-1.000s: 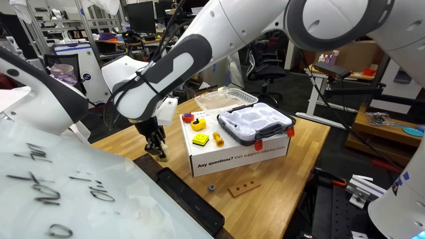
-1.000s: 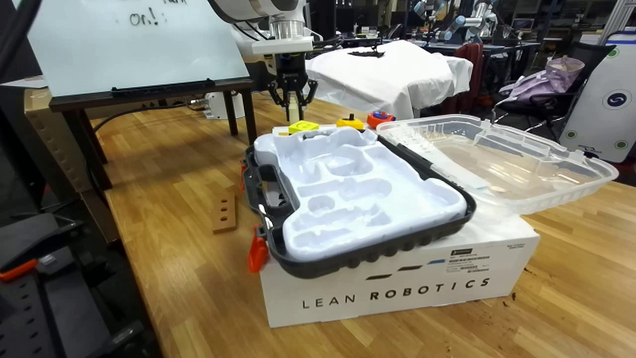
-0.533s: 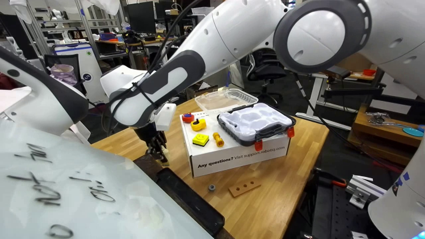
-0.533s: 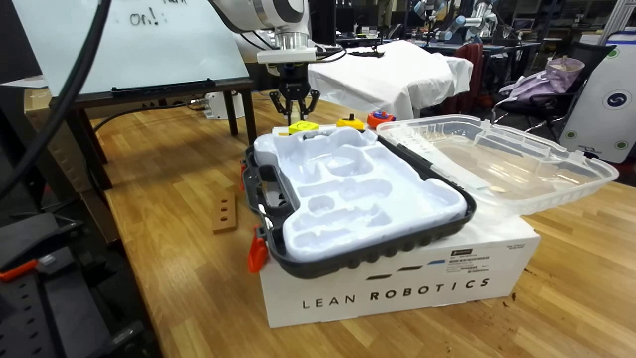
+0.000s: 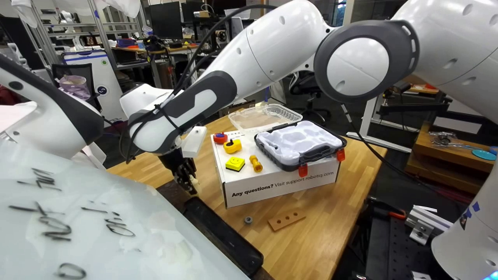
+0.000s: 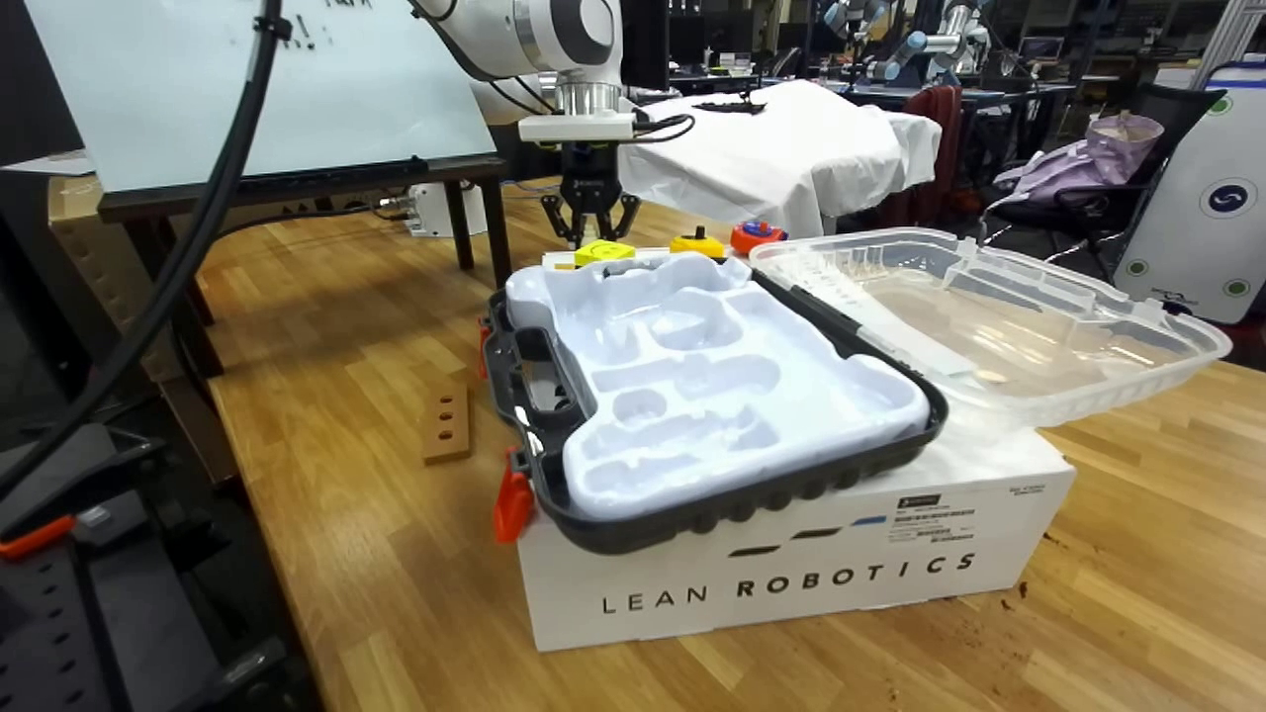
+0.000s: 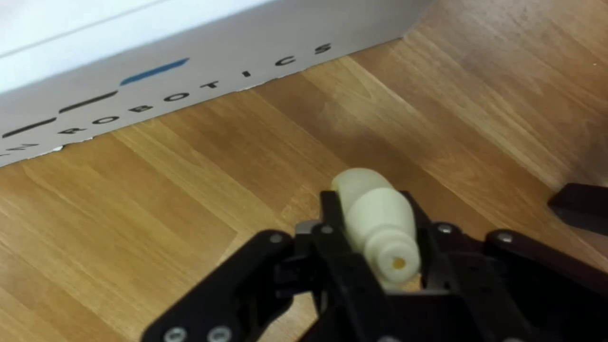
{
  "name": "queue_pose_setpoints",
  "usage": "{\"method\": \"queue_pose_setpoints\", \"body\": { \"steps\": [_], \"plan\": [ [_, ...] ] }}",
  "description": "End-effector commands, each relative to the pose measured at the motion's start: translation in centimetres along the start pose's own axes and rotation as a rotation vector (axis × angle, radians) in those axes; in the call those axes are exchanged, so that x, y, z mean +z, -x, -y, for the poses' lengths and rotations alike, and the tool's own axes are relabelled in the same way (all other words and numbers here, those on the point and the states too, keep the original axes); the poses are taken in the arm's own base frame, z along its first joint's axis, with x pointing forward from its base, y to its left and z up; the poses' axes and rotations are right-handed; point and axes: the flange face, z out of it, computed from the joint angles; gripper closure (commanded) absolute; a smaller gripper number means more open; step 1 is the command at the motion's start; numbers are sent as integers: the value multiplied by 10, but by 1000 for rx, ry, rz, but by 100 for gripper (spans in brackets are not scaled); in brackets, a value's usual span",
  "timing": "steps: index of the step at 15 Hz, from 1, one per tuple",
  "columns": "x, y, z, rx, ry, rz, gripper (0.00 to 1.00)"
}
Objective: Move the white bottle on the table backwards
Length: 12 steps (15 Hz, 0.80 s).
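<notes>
The white bottle [image 7: 380, 213], cream and rounded with a narrow neck, sits between the two fingers of my gripper [image 7: 370, 202] in the wrist view. The fingers press on its sides, neck toward the camera. In an exterior view the bottle [image 5: 194, 182] shows beside the dark fingers of the tilted gripper [image 5: 188, 182], low over the table [image 5: 323, 237]. I cannot tell whether its base touches the wood. In an exterior view the gripper [image 6: 590, 229] stands behind the white box, and the bottle is hard to make out there.
A big white box [image 5: 280, 190] carries an open case [image 5: 299, 142], a yellow block [image 5: 235, 163] and other small toys. A whiteboard [image 5: 97, 217] with a black tray [image 5: 221, 233] stands close to the gripper. A holed wooden strip [image 5: 286, 221] and a grey ring [image 5: 248, 220] lie on the table.
My gripper has moved with the bottle slightly toward the whiteboard's tray and sits a little lower in both exterior views. The gripper tilts more, and the arm's elbow has shifted.
</notes>
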Motion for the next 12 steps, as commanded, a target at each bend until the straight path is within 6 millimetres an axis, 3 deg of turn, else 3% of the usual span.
{"method": "queue_pose_setpoints", "body": {
  "steps": [1,11,12],
  "plan": [
    [-4,-1,-5,0,-25,16,92],
    [10,3,-9,13,-46,49,92],
    [10,3,-10,11,-47,51,59]
  ]
}}
